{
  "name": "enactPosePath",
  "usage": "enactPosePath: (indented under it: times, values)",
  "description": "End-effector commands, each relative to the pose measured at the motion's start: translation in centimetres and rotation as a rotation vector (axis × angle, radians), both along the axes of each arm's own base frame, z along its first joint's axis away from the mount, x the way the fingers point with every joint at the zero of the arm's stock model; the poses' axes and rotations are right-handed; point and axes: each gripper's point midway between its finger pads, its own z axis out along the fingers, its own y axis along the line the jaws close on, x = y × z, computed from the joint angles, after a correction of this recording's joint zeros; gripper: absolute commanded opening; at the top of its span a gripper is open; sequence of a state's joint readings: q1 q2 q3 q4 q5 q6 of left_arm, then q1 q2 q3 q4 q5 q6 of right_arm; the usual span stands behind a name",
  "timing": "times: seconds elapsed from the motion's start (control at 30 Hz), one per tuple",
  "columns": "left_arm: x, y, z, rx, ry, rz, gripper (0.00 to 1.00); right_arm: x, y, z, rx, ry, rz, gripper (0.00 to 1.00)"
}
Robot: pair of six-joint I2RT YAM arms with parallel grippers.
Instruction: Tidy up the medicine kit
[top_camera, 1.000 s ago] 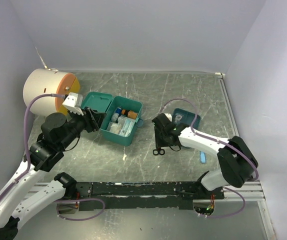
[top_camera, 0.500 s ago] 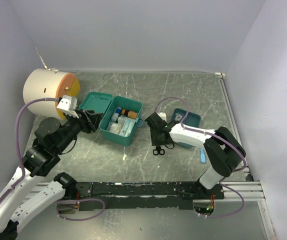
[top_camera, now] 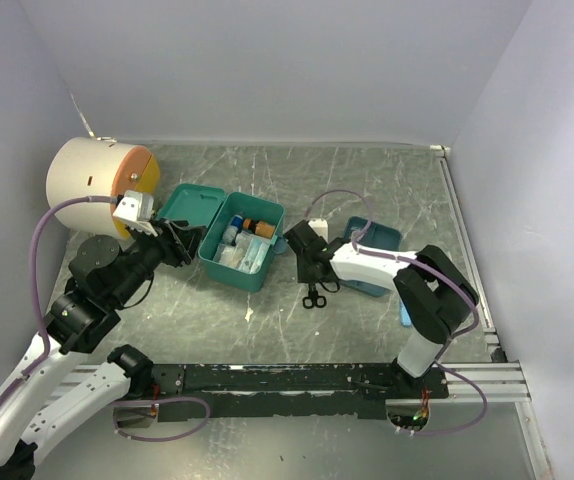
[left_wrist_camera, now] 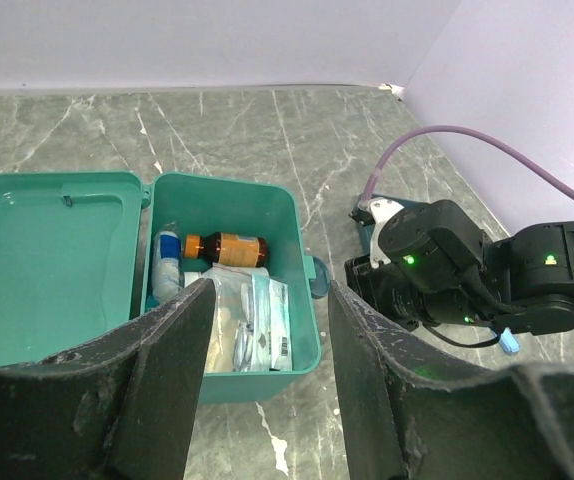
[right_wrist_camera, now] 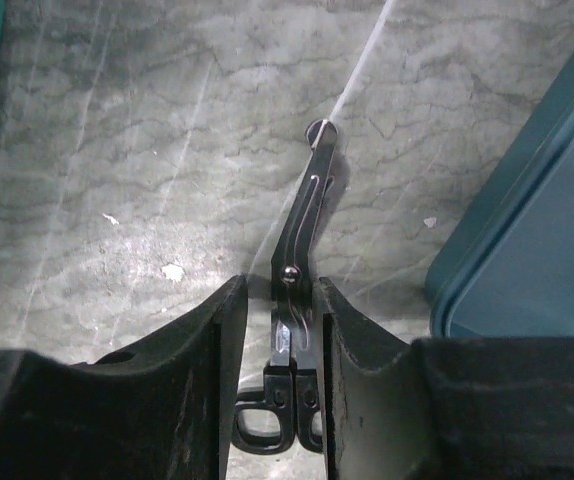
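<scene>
1. Near the middle of the table (top_camera: 267, 170), the right gripper (right_wrist_camera: 279, 290) reaches low over a pair of black scissors (right_wrist_camera: 297, 240) lying flat on the marbled top. Its jaws are only narrowly parted, one finger on each side of the scissors' shank just above the finger loops. A dark sliver of gap shows on one side. On the other side I cannot tell whether the pad touches the metal.
2. From overhead, the scissors' loops point toward the near edge and the closed blades run away under the gripper.
3. Just to the right of the scissors, toward the right edge, sits a shallow dark teal tray (top_camera: 379, 240). Its rim fills the right margin of the right wrist view.
4. A small blue item (top_camera: 405, 315) lies nearer the near edge, beyond the tray.
5. Toward the left edge, the left gripper (left_wrist_camera: 267, 300) hangs above the table with its jaws well apart and nothing between them, facing the medicine kit (left_wrist_camera: 257, 385).
6. This kit sits left of centre, apart from the scissors, with its lid (left_wrist_camera: 47, 260) swung fully open and lying flat toward the left.
7. Inside are a brown bottle (left_wrist_camera: 229, 248), a white tube (left_wrist_camera: 167, 270) and clear packets (left_wrist_camera: 257, 330).
8. At the far left corner stands a cream cylinder (top_camera: 92, 180) with an orange face.
</scene>
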State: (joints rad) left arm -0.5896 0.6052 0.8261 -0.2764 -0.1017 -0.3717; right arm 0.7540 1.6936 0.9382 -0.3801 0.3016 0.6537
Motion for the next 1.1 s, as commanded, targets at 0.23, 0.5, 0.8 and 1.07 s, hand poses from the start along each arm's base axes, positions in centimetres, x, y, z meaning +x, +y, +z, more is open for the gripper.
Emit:
enactPosePath:
  times: [0.23,0.5,0.8,1.07]
  values:
    - [0.3,0.1,0.5,-0.011,-0.015,0.014,0.6,-0.2,-2.1,-3.4,-0.117,0.034,-0.085,0.29]
    - [0.3,0.2,0.5,-0.014,-0.017,0.017,0.6,-0.5,-2.0,-3.1,-0.097,0.034,-0.074,0.14]
    - [0.3,0.2,0.6,-0.017,-0.019,0.016,0.6,-0.1,-1.2,-1.0,-0.027,-0.014,-0.075,0.1]
    - [0.4,0.2,0.5,-0.012,-0.014,0.02,0.6,-1.4,-1.8,-1.2,-0.034,0.035,-0.087,0.3]
